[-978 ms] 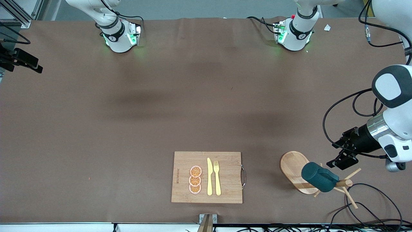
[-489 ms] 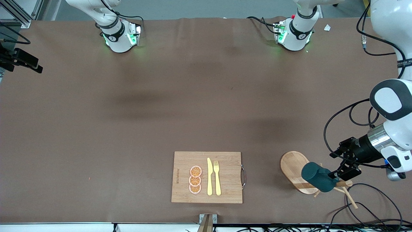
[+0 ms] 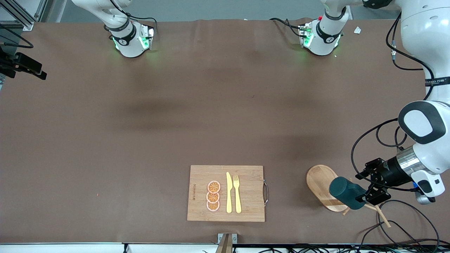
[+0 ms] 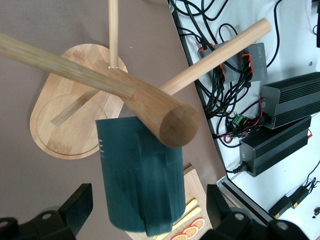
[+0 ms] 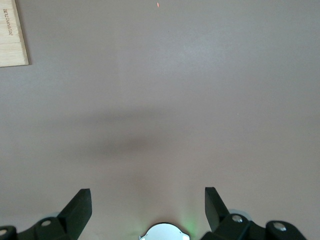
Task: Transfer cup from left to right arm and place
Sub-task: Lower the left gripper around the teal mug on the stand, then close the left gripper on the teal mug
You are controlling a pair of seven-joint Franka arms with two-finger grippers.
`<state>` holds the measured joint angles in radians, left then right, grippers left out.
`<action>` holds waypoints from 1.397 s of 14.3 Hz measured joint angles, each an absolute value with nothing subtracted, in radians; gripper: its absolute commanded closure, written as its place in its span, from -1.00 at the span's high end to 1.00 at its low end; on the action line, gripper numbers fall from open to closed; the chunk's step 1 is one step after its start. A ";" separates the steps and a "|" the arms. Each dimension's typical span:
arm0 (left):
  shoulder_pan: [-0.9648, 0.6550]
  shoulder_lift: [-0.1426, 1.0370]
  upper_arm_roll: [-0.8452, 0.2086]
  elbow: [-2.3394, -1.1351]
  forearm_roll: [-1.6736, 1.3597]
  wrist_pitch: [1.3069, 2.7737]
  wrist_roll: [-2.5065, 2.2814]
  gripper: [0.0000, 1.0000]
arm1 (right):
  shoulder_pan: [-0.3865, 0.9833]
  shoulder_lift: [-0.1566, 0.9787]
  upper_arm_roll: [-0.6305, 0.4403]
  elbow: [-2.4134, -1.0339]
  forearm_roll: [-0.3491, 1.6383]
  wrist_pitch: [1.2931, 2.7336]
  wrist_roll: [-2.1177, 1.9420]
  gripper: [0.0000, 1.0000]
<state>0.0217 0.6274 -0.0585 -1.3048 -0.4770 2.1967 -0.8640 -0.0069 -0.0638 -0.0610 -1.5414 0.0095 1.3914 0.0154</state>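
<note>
— Between the left gripper's [image 4: 145,215] two fingers [image 4: 75,207], what sits there?

— The cup [image 4: 142,175]. Those fingers are spread wide, one on each side of its dark teal body, and neither appears to touch it. Nothing is held yet.

— Why does the cup hang that way?

— It is hooked on a peg of the wooden rack [image 4: 150,102], tilted with its closed bottom pointing away from the pegs. The handle faces the wrist camera, so the grip looks aimed at the round wall, across the body and not at the handle.

— And where is that on the table?

— At the left arm's end, near the front camera. In the front view the cup [image 3: 348,193] hangs over the rack's oval base [image 3: 318,182], and the left gripper [image 3: 369,191] is above it, reaching down at a slant.

— Why at a slant?

— Probably so the cup can slide off along its peg once the fingers close.

— What of the right gripper [image 5: 145,212]?

— It waits over bare brown table [image 5: 160,100], its fingers open and empty, well apart from the cup. A corner of the board [image 5: 12,35] shows there; the board [image 3: 226,193] carries a knife, a fork and orange slices.
</note>
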 measured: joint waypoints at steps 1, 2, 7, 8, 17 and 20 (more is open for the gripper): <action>0.021 0.634 -0.061 -1.303 -0.477 2.204 -0.864 1.00 | -0.007 -0.064 -0.061 -1.541 0.010 1.391 0.015 1.00; 0.021 0.638 -0.062 -1.303 -0.479 2.207 -0.863 1.00 | -0.007 -0.064 -0.061 -1.541 0.010 1.391 0.015 1.00; 0.016 0.657 -0.065 -1.292 -0.509 2.226 -0.861 1.00 | -0.007 -0.064 -0.061 -1.541 0.009 1.391 0.015 1.00; 0.015 0.661 -0.066 -1.291 -0.509 2.229 -0.861 1.00 | -0.007 -0.064 -0.061 -1.541 0.009 1.391 0.015 1.00; 0.015 0.688 -0.077 -1.289 -0.554 2.254 -0.853 1.00 | -0.007 -0.064 -0.061 -1.541 0.009 1.391 0.015 1.00; 0.015 0.694 -0.079 -1.289 -0.554 2.254 -0.851 1.00 | -0.007 -0.064 -0.061 -1.541 0.009 1.391 0.015 1.00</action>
